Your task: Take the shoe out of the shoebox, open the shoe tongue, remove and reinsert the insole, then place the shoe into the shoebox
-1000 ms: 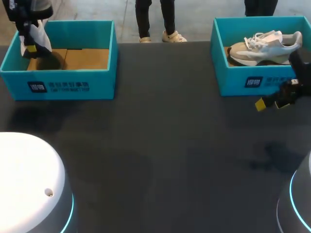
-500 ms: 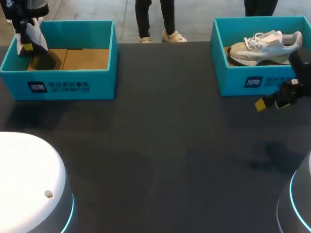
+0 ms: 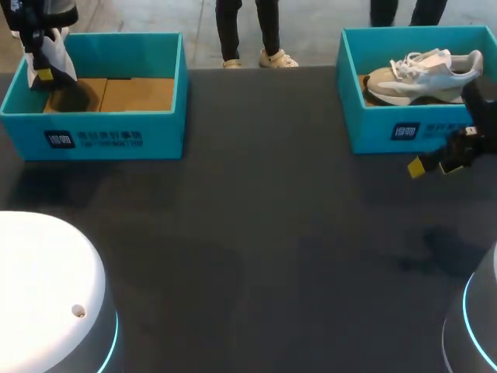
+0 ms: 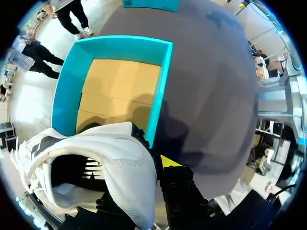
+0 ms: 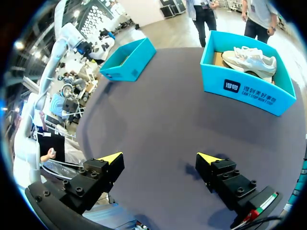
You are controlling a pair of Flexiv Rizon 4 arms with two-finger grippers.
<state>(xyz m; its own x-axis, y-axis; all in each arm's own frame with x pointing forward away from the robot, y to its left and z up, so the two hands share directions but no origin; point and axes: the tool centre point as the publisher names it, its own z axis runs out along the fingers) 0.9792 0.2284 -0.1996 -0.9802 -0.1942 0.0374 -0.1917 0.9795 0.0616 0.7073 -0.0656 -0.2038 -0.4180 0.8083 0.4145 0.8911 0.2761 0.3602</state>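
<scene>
From above, your left hand (image 3: 43, 70) pinches the white shoe (image 3: 53, 53) by its heel wall and holds it over the open shoebox (image 3: 101, 140) beneath, lifted out, I judge, ready for the worktop (image 3: 256, 233). Your right hand (image 3: 435, 165) hovers spread; just behind it is a second shoebox (image 3: 373, 132) holding another shoe (image 3: 423, 74).

Left wrist: the shoe's mouth faces you, with the box's cardboard floor ahead of the hand. Its turquoise wall is the one obstacle.

Right wrist: fingers wide apart, worktop between them.
</scene>
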